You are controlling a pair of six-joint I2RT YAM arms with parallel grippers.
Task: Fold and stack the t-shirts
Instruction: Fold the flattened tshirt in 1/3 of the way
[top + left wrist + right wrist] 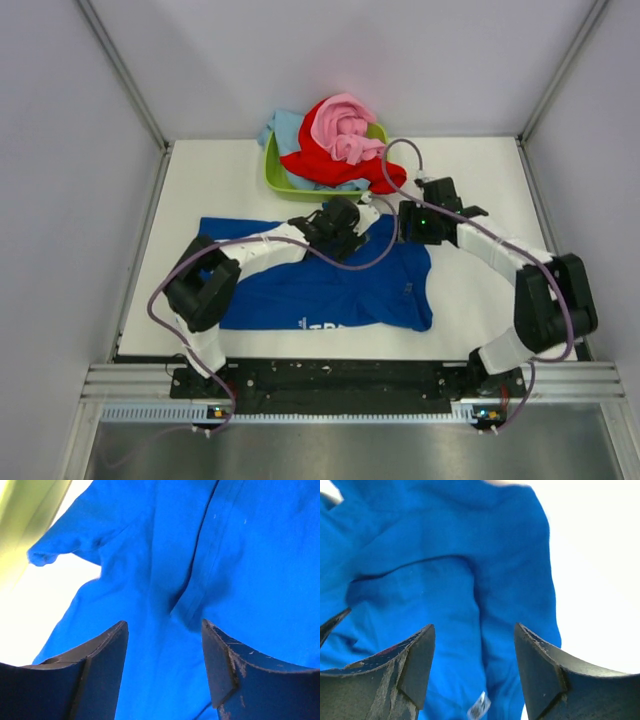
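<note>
One desk (480, 190): white work surface. It carries everything.
Royal blue t-shirt (330, 285): lies spread on the desk in front of the arm bases, mostly flat, creases near its far edge. Likely laid out as the one being folded.
Tub (275, 178): lime green, at the far edge of the desk, just beyond the blue shirt.
Heap in tub: red t-shirt (320, 160) with pink t-shirt (345, 130) on top, light blue t-shirt (283, 128) spilling out at the back left. All crumpled, probably queued.
Left end effector (165, 630): jaws apart, nothing between them, over a seam fold of the blue cloth, sleeve (50, 550) off to the side.
Right end effector (475, 632): jaws apart, empty, over the shirt near its right edge.
Why there: both hang over the shirt's far edge, reads as lining up a two-point pinch for a fold.
Lettering (318, 323): white, at the near hem, mostly cut off, unreadable.
Tag (479, 710): small, text too blurred.
Unclear: whether fingertips touch cloth; any stack.
</note>
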